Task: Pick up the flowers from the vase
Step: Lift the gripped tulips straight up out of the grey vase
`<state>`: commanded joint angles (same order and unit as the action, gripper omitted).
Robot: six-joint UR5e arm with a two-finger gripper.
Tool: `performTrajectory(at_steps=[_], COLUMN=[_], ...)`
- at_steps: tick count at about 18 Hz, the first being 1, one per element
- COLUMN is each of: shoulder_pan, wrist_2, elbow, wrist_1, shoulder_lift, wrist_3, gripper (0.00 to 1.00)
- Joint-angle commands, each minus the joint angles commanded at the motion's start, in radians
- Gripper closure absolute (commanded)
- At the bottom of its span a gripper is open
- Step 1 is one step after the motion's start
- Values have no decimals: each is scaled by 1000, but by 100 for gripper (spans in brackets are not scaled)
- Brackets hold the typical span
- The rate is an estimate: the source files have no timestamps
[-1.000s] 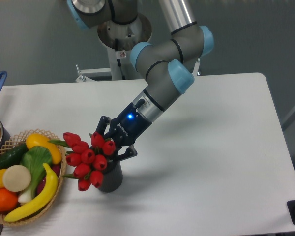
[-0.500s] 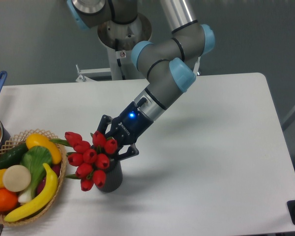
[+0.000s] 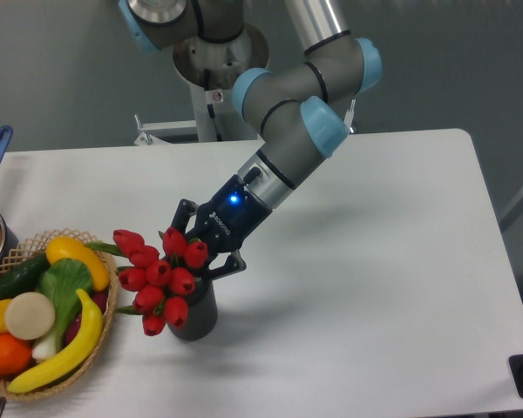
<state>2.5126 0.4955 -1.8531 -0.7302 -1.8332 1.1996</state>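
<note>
Tabletop: tool (image 3: 202,254) clamping flowers (image 3: 159,275).

A white table (image 3: 375,287) with rounded corners fills most of the view under even, soft light. Behind it stands a plain grey-blue wall (image 3: 61,61). A white metal frame (image 3: 170,131) shows just beyond the table's far edge.
</note>
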Motion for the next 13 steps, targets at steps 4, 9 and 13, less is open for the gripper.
performTrajectory(at_steps=[4, 9, 13], shoulder_pan=[6, 6, 5], wrist_2=[-24, -31, -32], elbow=[14, 32, 60], wrist_1=[0, 0, 0], shoulder_lift=[34, 71, 104], wrist_3=[-70, -155, -233], gripper=[62, 63, 63])
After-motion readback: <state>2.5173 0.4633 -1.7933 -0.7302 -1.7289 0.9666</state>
